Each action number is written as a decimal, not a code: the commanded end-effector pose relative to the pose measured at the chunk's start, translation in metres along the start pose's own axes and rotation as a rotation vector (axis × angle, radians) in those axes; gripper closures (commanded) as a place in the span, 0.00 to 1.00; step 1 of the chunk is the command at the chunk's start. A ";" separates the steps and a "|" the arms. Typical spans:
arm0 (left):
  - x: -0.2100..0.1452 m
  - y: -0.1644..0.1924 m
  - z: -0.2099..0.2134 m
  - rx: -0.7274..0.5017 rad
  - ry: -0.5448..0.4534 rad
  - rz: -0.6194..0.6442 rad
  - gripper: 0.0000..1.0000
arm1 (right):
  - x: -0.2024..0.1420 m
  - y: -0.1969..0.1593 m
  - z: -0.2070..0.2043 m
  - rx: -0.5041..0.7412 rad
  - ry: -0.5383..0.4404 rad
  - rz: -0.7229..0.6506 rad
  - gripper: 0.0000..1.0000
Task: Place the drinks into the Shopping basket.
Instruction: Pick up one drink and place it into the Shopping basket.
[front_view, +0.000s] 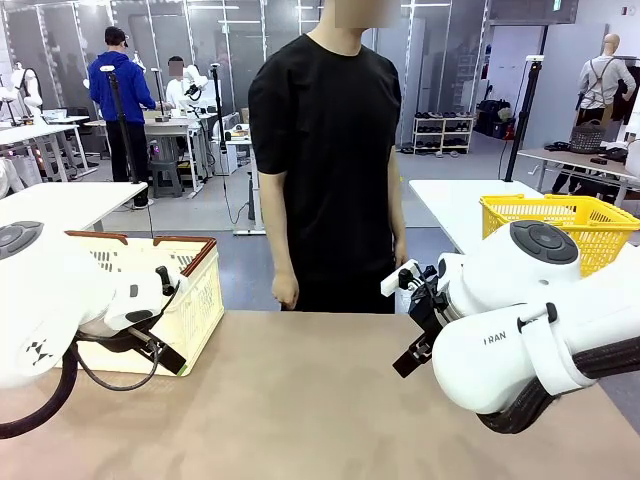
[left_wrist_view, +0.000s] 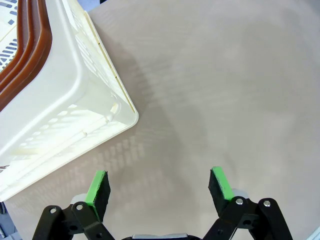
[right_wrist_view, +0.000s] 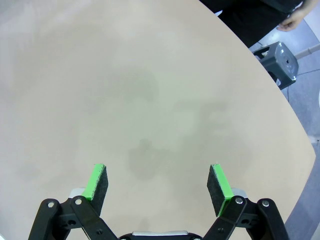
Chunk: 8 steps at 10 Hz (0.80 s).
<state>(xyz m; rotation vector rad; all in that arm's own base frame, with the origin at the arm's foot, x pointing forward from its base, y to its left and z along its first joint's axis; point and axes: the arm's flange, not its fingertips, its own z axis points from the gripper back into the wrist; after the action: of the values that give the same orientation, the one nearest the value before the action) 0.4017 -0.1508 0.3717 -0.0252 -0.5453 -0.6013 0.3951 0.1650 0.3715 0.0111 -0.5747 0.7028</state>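
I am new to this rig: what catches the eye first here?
A person in a black shirt stands at the far side of the table. The cream Shopping basket sits at its left, beside the open left end effector; the right end effector hangs open over the table.

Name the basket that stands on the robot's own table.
The cream-white basket with the brown rim, at the left; the yellow basket sits on a separate table farther back.

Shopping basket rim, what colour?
Brown rim on the cream-white Shopping basket; it shows best in the left wrist view.
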 end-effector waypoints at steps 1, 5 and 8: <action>0.000 0.000 0.000 0.000 0.000 0.000 0.00 | 0.000 0.000 0.000 0.000 0.000 0.000 0.00; 0.037 -0.040 0.049 0.040 -0.085 0.109 0.00 | 0.060 0.067 0.064 -0.099 -0.018 -0.006 0.00; 0.044 -0.077 0.089 0.071 -0.126 0.200 0.00 | 0.084 0.113 0.108 -0.125 -0.064 -0.096 0.00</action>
<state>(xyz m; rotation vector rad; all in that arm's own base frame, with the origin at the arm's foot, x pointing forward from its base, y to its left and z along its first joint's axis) 0.3630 -0.2083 0.4546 -0.0710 -0.6754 -0.4056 0.3277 0.2692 0.4855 -0.0554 -0.6700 0.6386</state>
